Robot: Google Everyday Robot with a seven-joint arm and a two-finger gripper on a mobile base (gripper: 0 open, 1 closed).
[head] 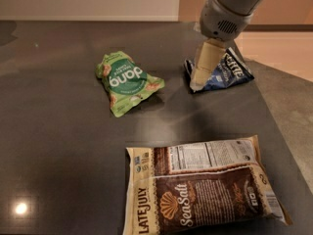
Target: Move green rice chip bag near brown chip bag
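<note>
Wide dark grey tabletop [58, 146] fills the view, and lying flat at its near edge is the large brown and cream chip bag [205, 190] marked Late July Sea Salt. Up top right, the grey robot arm [227, 13] reaches down. The small crinkled bright-green rice chip bag [126, 82] sits left of centre, well apart from the brown bag and untouched. The small dark blue chip bag [230, 72] lies at the right, and the cream pincer [200, 80] hangs right over its left end. It is wide open and empty. Here's the danger: it's lined up on the wrong pouch, so a descent here would likely catch the blue one, and a low sideways sweep toward the green could drag that blue bag along.
</note>
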